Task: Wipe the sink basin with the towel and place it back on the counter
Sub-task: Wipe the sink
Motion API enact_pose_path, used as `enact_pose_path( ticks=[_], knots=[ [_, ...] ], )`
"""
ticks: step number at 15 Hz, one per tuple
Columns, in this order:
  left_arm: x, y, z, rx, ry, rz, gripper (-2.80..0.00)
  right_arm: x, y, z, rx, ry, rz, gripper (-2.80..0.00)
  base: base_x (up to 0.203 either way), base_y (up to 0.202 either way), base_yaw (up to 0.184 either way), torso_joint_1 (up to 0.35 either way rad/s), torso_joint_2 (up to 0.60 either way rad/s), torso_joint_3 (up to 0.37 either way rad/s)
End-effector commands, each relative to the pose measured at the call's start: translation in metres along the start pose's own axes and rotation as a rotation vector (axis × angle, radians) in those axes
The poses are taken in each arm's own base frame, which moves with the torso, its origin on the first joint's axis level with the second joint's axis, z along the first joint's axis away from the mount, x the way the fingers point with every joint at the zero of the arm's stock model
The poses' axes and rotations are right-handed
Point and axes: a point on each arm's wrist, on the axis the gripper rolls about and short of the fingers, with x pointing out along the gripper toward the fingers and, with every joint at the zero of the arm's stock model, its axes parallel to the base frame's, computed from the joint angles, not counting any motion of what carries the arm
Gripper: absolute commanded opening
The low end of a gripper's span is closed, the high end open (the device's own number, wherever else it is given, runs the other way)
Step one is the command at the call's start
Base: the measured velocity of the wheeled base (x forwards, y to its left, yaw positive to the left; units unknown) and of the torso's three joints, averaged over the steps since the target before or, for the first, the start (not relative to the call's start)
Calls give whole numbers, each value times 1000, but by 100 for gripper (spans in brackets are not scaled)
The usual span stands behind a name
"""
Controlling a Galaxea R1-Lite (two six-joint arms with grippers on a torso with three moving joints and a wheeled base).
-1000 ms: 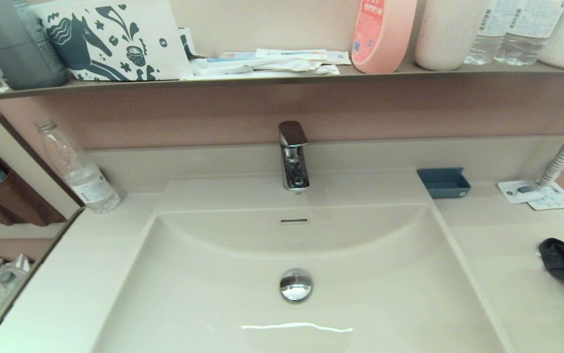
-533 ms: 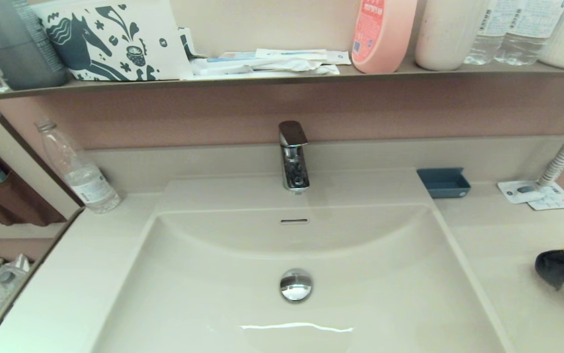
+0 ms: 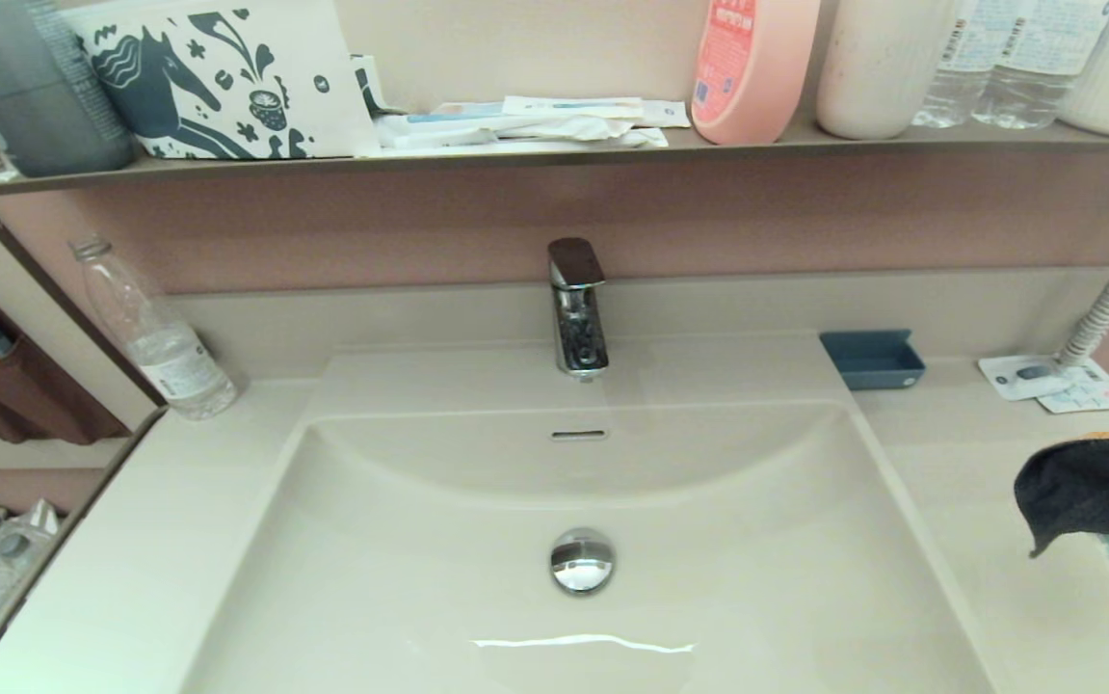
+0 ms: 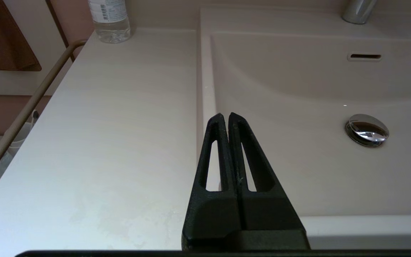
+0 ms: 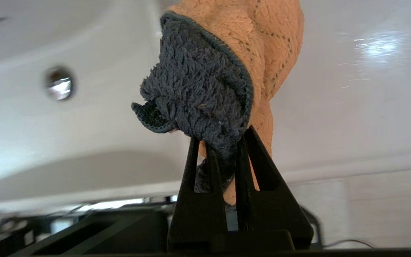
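My right gripper (image 5: 223, 142) has its fingers clenched on the towel (image 5: 219, 82), pinching a fold of it between the tips. In the right wrist view the cloth bunches up beyond the fingers, dark grey pile on one face and orange on the other. From the head view the towel (image 3: 1089, 487) hangs at the right edge of the scene, lifted clear of the worktop (image 3: 988, 482), to the right of the sink (image 3: 477, 511), with one dark corner drooping down. The gripper itself is out of sight in that view.

My left gripper (image 4: 225, 119) sits at the near left, over the seam where the worktop (image 4: 119, 125) meets the sink's (image 4: 298, 107) left rim. Its fingers are pressed together with nothing between them.

The chrome drain plug (image 3: 582, 560) lies in the middle of the sink floor, the overflow slot (image 3: 578, 435) on the far wall above it, and the tap (image 3: 576, 308) stands behind. A small blue tray (image 3: 872, 359) rests on the worktop at the far right corner of the sink.
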Motion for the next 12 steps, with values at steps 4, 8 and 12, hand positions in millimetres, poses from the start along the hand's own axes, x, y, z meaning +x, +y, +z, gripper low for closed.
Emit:
enact_pose_path(
  ticks=[4, 8, 12],
  knots=[
    [0, 0, 0, -2, 0, 0, -280, -13, 31, -11, -18, 57, 201, -280, 0, 0, 0, 0, 0, 0],
    [0, 0, 0, -2, 0, 0, -280, 9, 53, -8, 10, 182, 214, -280, 0, 0, 0, 0, 0, 0],
    [0, 0, 0, -1, 1, 0, -280, 46, 103, -17, -55, 290, 191, -280, 0, 0, 0, 0, 0, 0]
  ],
)
